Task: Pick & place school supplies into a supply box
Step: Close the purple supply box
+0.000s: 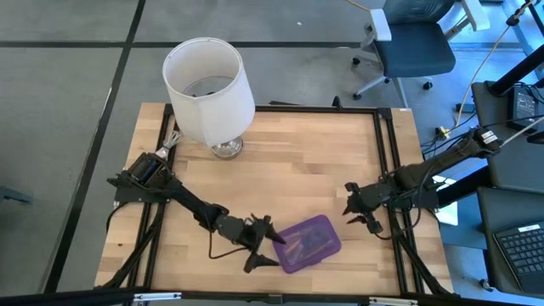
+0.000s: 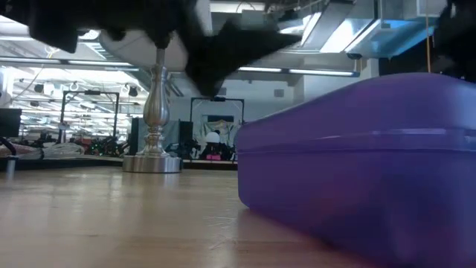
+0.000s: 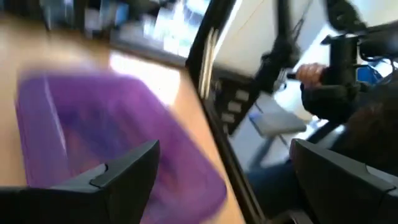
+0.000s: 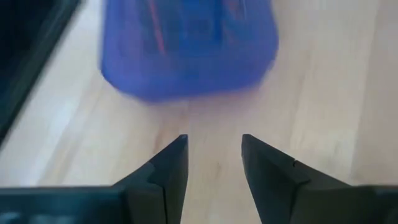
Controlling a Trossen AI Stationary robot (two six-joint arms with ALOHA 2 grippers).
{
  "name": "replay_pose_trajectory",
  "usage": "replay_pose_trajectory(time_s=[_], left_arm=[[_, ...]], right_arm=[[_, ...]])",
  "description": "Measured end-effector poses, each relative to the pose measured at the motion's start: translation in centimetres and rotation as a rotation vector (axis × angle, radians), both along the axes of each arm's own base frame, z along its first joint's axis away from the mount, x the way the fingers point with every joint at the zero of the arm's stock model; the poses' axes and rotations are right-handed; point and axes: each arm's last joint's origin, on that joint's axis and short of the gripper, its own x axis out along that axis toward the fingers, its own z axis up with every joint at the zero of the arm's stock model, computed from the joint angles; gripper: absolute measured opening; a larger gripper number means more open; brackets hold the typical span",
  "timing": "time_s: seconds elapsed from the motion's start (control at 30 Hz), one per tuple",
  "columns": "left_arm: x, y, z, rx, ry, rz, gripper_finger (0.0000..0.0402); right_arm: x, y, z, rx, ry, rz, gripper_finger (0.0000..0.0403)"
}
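We find the supply box (image 1: 309,243) closed at the table (image 1: 297,161) front edge, long axis slanting; left gripper (image 1: 265,244) spread just beside it, nearer; right gripper (image 1: 353,210) parted, empty.

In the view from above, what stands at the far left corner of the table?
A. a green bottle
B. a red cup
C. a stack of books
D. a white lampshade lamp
D: the white lampshade lamp stands there, while the purple case lies closed near the front edge.
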Motion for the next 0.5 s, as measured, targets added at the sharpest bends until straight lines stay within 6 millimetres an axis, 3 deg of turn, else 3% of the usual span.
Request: replay_pose_trajectory(time_s=[0.1, 0.23, 0.37, 0.5], left_arm=[[-0.5, -0.4, -1.3, -0.116, 0.180, 0.024, 0.0351], [-1.1, -0.8, -2.2, -0.228, 0.347, 0.098, 0.0351], [-1.4, -0.3, -3.4, -0.173, 0.403, 0.177, 0.0351], [-0.9, 0.4, -3.1, -0.185, 0.390, 0.196, 0.0351]], right_arm=[[-0.7, -0.3, -1.9, 0.006, 0.063, -0.036, 0.0154], [-0.8, -0.2, -3.4, 0.084, -0.009, 0.010, 0.0154], [-0.7, 0.1, -4.0, 0.151, -0.081, 0.082, 0.0154], [-0.8, 0.0, -4.3, 0.160, -0.102, 0.083, 0.0154]])
